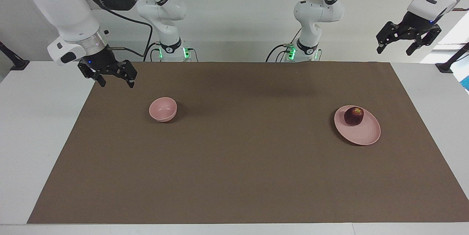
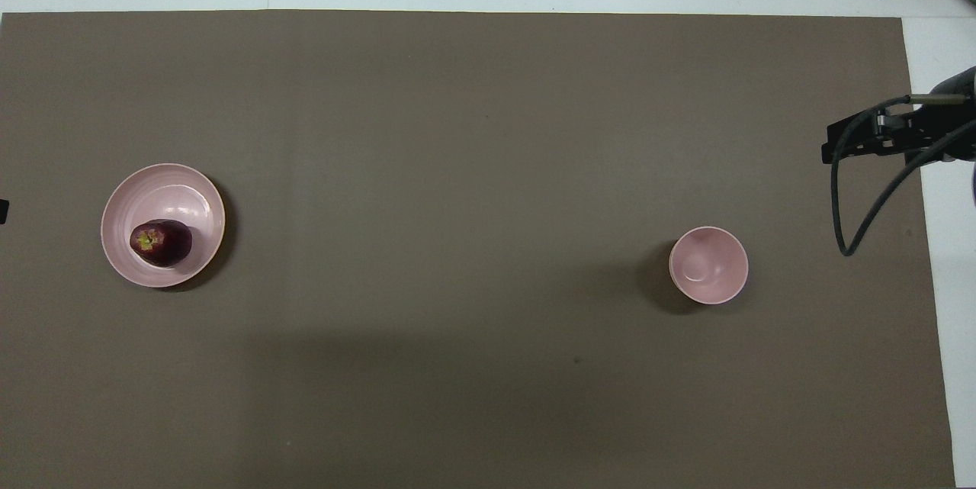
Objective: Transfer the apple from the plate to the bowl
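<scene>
On the table [image 1: 36, 125] we list a mat [image 1: 242, 154] covering most of its top. On the mat, toward the left arm's end, we find the plate [image 1: 362, 134]; the apple [image 1: 353, 116] lies on the plate, on its part nearer the robots. Toward the right arm's end, well apart from the plate, we find the bowl [image 1: 163, 109], upright and holding nothing.

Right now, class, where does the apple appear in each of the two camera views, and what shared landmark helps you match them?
Facing view: the apple sits on the plate, at the picture's right, toward the left arm's end of the table.
Overhead view: the apple is at the picture's left, on the plate's part nearer the robots.
Shared landmark: the bowl, at the other end of the brown mat.
</scene>
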Controlling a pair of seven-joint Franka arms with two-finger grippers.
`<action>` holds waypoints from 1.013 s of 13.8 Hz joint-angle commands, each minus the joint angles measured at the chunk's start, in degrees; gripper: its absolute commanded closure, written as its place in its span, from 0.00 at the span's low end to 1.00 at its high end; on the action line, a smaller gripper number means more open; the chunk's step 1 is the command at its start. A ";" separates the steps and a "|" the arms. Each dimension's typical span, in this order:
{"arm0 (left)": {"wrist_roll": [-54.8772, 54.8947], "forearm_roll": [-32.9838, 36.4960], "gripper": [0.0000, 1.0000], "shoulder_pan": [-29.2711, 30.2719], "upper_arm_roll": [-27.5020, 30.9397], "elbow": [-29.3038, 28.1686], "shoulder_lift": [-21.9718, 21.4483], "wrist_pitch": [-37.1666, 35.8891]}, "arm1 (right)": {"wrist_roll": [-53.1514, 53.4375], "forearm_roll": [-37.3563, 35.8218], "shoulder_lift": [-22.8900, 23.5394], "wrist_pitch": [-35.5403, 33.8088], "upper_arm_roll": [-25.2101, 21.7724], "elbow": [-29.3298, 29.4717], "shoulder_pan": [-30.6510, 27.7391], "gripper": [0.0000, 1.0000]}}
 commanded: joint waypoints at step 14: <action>0.04 -0.40 0.00 -1.38 -0.31 -5.86 -2.62 5.29 | -0.28 1.01 -1.37 0.93 0.18 -1.73 -0.45 0.00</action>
